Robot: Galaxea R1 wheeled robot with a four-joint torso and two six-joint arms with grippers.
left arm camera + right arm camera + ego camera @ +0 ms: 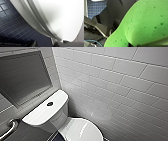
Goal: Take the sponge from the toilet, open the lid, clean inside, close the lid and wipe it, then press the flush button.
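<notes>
Your right gripper (131, 44) is clamped on the sponge (144, 23), which bulges around it: bright green, pitted with small pores, with rounded edges. You cannot tell which way its long axis runs. Farther off, the toilet (53, 115) stands with the lid (82, 130) down.

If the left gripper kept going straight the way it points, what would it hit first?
Probably the toilet: its white curved surface lies close ahead, though depth is unclear.
</notes>
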